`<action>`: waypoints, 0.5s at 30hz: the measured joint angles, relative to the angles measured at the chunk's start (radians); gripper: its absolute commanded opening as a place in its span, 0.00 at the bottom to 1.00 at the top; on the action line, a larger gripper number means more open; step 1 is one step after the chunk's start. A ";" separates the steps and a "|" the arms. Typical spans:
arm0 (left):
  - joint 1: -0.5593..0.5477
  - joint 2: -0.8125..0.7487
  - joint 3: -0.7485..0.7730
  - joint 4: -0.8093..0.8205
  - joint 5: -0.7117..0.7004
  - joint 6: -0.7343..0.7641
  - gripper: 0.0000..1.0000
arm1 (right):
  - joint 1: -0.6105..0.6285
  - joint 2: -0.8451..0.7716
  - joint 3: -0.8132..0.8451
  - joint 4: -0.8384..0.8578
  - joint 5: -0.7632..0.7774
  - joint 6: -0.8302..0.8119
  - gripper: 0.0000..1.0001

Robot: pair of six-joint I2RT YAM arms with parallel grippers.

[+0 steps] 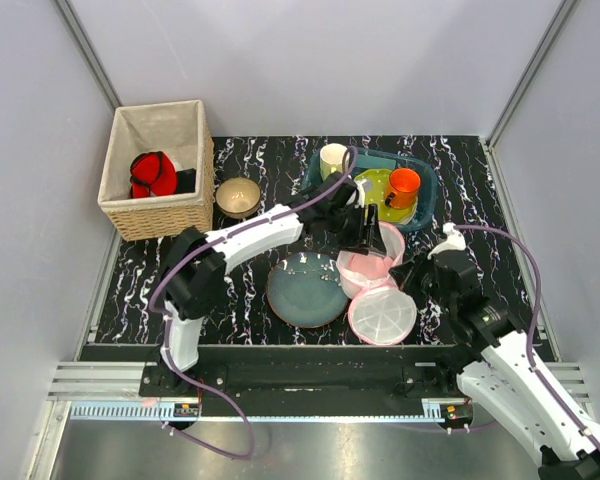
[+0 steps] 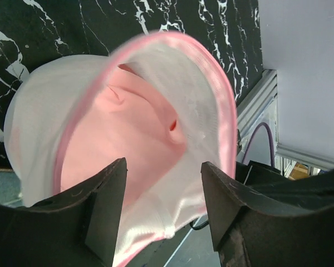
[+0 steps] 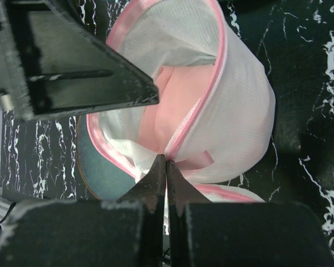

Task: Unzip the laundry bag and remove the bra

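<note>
The laundry bag (image 1: 365, 270) of white mesh with pink trim stands in the middle of the table with its mouth open. Pale pink fabric, the bra (image 2: 128, 128), shows inside it, and again in the right wrist view (image 3: 172, 94). My left gripper (image 1: 377, 238) is open just above the mouth, its jaws either side of the mesh rim (image 2: 162, 167), touching nothing. My right gripper (image 1: 412, 275) is shut on the bag's pink zip trim (image 3: 166, 161) at its right edge. A round mesh flap (image 1: 382, 316) lies flat in front of the bag.
A blue-grey plate (image 1: 305, 292) touches the bag's left side. A teal bin (image 1: 427, 195) behind holds a green plate (image 1: 373, 186) and an orange mug (image 1: 403, 186), with a cream cup (image 1: 332, 158) by it. A brass bowl (image 1: 238, 197) and a wicker basket (image 1: 160, 215) holding red and black cloth stand at the back left.
</note>
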 measured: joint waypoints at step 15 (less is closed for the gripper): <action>-0.082 0.157 0.121 -0.173 -0.099 0.071 0.69 | 0.000 -0.114 -0.043 -0.140 0.050 0.050 0.00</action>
